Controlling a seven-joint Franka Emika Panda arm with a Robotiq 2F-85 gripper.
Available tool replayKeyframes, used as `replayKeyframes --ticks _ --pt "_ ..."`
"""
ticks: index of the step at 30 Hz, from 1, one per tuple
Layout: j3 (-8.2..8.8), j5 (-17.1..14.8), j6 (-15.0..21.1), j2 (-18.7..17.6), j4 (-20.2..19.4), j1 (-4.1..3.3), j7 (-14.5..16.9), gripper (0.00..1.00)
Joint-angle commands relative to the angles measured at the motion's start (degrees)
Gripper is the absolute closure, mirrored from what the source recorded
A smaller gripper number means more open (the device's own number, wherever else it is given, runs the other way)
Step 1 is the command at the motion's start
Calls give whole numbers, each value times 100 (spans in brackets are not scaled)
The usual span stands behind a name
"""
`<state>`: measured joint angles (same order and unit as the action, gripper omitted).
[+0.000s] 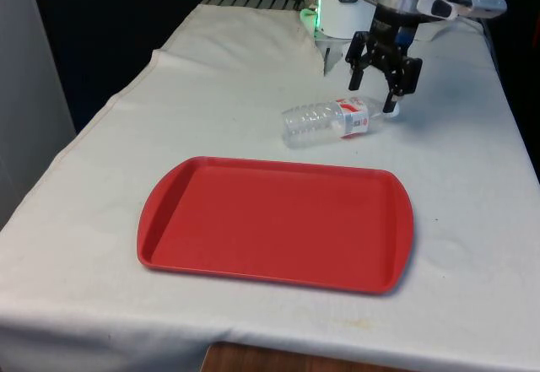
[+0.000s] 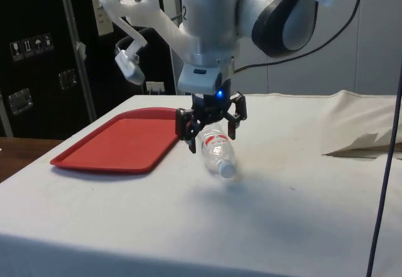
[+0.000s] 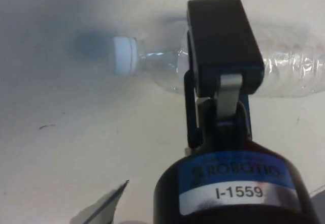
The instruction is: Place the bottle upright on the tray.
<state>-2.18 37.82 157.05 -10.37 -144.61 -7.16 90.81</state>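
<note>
A clear plastic bottle (image 1: 331, 121) with a red and white label and a white cap lies on its side on the white cloth, just beyond the far edge of the red tray (image 1: 275, 223). The tray (image 2: 116, 142) has nothing on it. My gripper (image 1: 375, 85) hangs open just above the bottle's neck end, one finger on each side, not closed on it. In the side view the gripper (image 2: 212, 127) stands over the bottle (image 2: 218, 156), whose cap points towards that camera. In the wrist view a black finger (image 3: 221, 36) crosses the bottle (image 3: 157, 66) near its cap.
The robot's base (image 1: 337, 13) stands close behind the bottle. A raised fold of cloth (image 2: 358, 144) lies towards the side view's right. The table edge (image 1: 506, 102) runs near the gripper on the front view's right. Open cloth surrounds the tray.
</note>
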Motion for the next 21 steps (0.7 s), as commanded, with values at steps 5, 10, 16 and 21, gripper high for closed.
replayKeyframes --ticks 5,10,16,21 --pt "74 453 -6 57 -23 -40 -487 0" --pt "69 722 -57 23 -17 -34 -859 0" --pt "69 951 -86 11 -23 -34 -1169 0" --pt "69 1243 -126 29 -23 -34 -1536 0"
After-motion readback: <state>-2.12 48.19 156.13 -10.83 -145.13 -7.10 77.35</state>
